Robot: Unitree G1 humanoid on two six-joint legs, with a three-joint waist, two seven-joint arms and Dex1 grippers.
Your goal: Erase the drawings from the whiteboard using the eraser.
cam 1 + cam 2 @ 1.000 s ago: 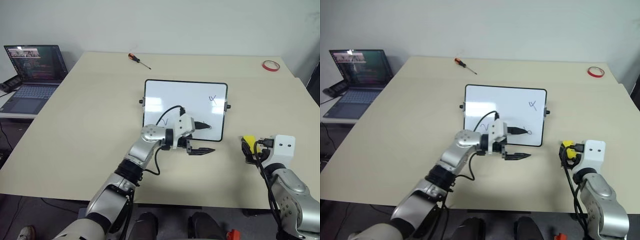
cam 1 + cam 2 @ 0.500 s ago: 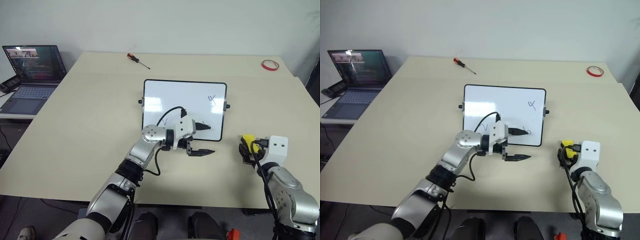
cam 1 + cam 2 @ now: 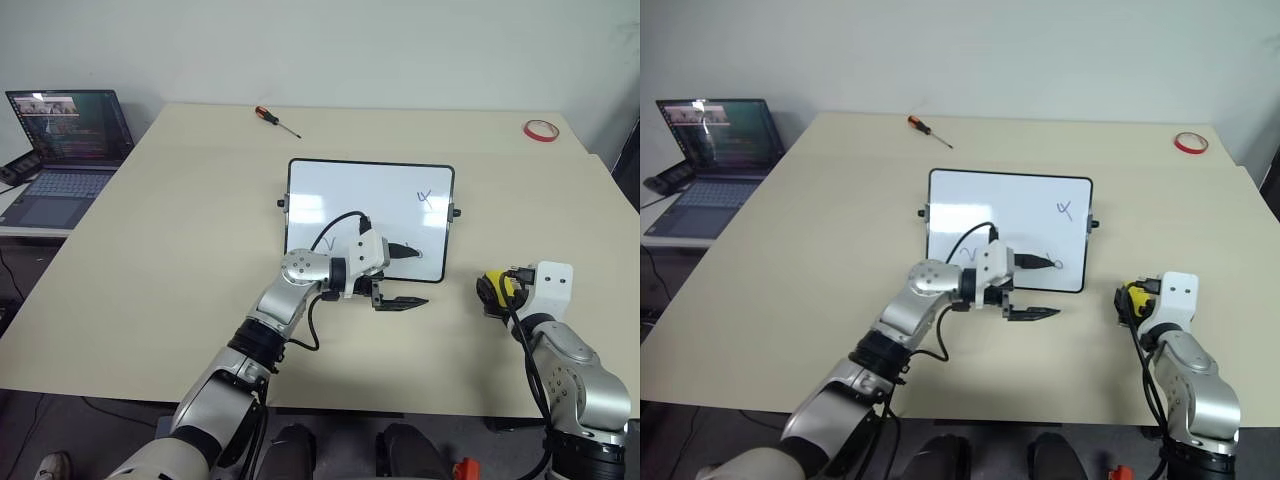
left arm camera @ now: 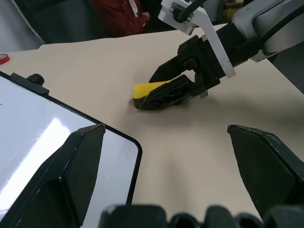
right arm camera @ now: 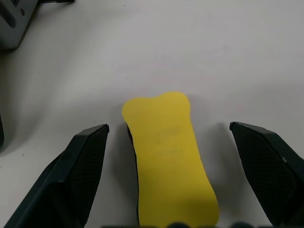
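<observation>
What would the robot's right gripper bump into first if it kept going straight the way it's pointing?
Probably the eraser. The right gripper is open, and the yellow block lies on the table between its two fingers, right along its line. Past the eraser there looks to be bare tabletop.

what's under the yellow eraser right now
The eraser lies on the bare table, between the open right gripper fingers. Its black underside barely shows at one edge; the table beneath is covered.

I see the whiteboard [image 3: 370, 205] lying flat mid-tabletop, black-framed, with blue drawings [image 3: 425, 197] still on it: an x-like mark near its right edge, a squiggle lower left. The yellow, black-bottomed eraser [image 5: 168, 152] lies flat off its right corner.
</observation>
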